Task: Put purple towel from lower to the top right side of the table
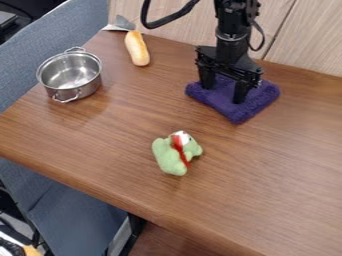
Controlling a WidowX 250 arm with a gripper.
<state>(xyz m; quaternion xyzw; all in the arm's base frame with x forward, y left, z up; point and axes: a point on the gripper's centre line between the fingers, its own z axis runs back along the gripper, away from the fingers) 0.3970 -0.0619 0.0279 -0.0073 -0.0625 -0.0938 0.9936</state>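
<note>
Presently, the purple towel lies on the wooden table, toward the top right, near the far edge. It is folded into a thick pad, set at a slant, one corner pointing toward the near side. The black gripper hangs straight down over it, fingers well spread, one toward the left part of the towel and the other nearer its middle. Fingertips are down at the cloth; cannot tell whether any fabric is caught between them.

Other items, same surface:
- Plush toy, light green with red and white parts, lying near the middle of the table, well apart from the towel.
- Metal pot, upright, two looped handles, at the left near the table edge.
- Bread roll, elongated, golden with a pale end, between pot and arm, toward the far edge.
- Grey metal piece, just beside the roll's far end; exact type cannot be told.

Behind the table: pale wood-grain panels. Blue-grey upholstery along the left and below the near edge.
</note>
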